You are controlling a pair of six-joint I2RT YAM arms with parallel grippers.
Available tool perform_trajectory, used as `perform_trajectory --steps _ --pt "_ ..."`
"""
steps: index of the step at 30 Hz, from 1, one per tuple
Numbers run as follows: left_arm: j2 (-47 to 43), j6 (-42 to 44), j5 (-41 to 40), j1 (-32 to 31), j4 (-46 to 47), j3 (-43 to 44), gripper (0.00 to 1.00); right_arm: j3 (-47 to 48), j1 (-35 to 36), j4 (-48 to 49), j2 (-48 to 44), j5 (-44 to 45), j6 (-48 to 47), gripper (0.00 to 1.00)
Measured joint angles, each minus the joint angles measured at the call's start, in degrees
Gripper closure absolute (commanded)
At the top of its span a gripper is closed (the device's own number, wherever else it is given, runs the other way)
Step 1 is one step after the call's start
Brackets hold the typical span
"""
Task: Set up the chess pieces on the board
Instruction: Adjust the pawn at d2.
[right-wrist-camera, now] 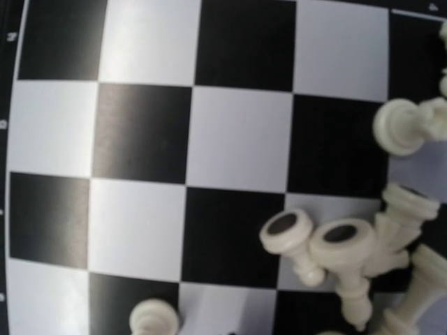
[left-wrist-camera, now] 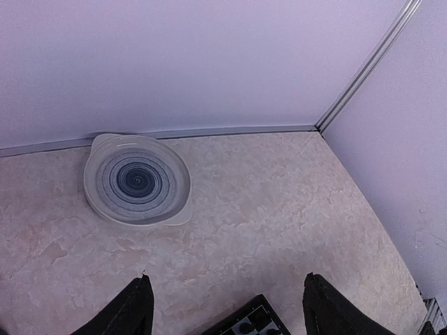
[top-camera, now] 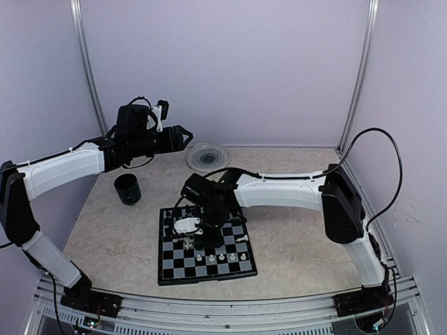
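The board (top-camera: 237, 269) lies at the near middle of the table. Several white chess pieces (top-camera: 187, 225) lie in a heap on its far left part, and others (top-camera: 222, 258) stand in a row near its front edge. My right gripper (top-camera: 208, 227) hangs low over the board beside the heap. In the right wrist view its fingers do not show; toppled white pieces (right-wrist-camera: 342, 255) lie on the squares (right-wrist-camera: 237, 132) and one stands (right-wrist-camera: 155, 319). My left gripper (top-camera: 178, 136) is raised at the back left, open and empty (left-wrist-camera: 227, 303), with the board's corner (left-wrist-camera: 255, 322) below it.
A black cup (top-camera: 128, 188) stands left of the board. A round clear ridged plate (top-camera: 207, 157) lies at the back wall, also in the left wrist view (left-wrist-camera: 137, 179). Walls close the table on three sides.
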Motion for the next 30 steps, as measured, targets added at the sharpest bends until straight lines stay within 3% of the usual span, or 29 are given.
perform_trajectory --steps 24,30 --pt "0.0 -0.1 0.8 0.0 0.0 0.2 0.27 -0.1 1.2 -1.3 0.0 -2.3 0.0 0.94" --pt "0.0 -0.1 0.8 0.0 0.0 0.2 0.27 0.2 0.6 -1.3 0.0 -1.9 0.4 0.81"
